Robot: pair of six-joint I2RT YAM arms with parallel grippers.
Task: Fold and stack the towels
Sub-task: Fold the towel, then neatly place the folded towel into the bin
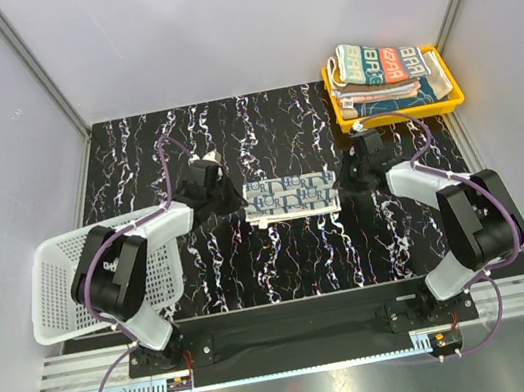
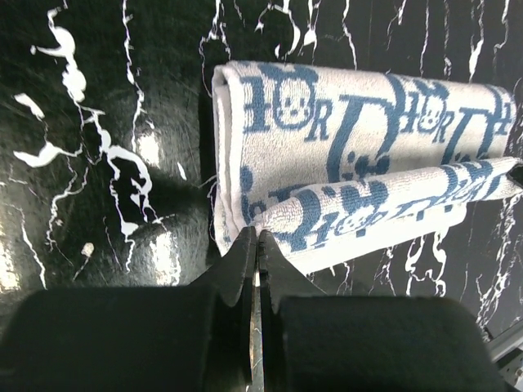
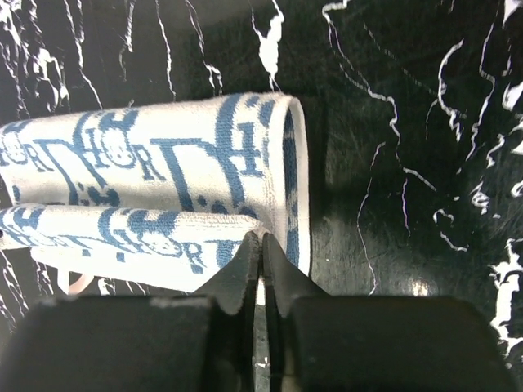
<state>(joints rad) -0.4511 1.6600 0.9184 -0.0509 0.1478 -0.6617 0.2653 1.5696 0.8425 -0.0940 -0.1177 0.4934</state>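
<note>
a folded blue-lettered towel lies on the counter, in front and left of the yellow tray. the left hand pinches its corner farther from the tray, the right hand the nearer one.

The surface is black, glossy and marbled with thin white veins. Near its middle lies a white towel with blue lettering, folded into a long strip that runs left to right; its far fold rests flat, while its near layer is raised a little. A yellow tray stands at the far right corner. A white mesh basket sits at the near left, reaching out past the left edge.
</note>
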